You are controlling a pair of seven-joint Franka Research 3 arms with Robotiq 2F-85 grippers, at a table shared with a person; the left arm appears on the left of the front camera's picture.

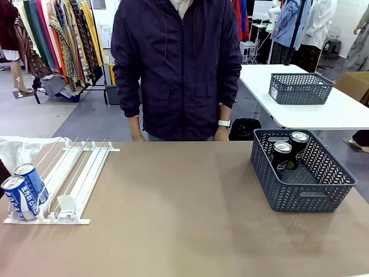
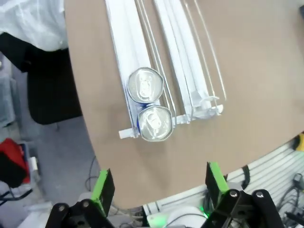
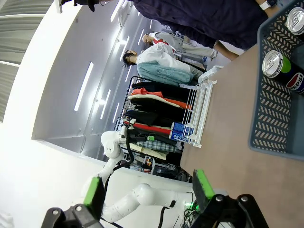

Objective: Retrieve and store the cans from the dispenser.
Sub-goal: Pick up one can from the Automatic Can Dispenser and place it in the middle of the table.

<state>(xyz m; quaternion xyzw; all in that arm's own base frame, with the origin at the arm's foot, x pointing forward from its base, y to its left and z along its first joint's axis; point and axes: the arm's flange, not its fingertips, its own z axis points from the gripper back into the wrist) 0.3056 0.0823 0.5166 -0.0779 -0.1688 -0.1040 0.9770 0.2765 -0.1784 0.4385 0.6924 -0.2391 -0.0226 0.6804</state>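
Left gripper [image 2: 158, 186] and right gripper [image 3: 148, 187] both spread wide, holding nothing.
Just ahead of the left gripper, two blue cans [image 2: 154, 123] sit at the dispenser's [image 2: 190, 71] front end on the counter [image 2: 256, 71]; farther beyond the right gripper, two black cans [image 3: 275, 64] stand in the basket [image 3: 270, 123].

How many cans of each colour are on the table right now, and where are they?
Blue cans: 2, in the dispenser
Black cans: 2, in the grey basket
Total: 4
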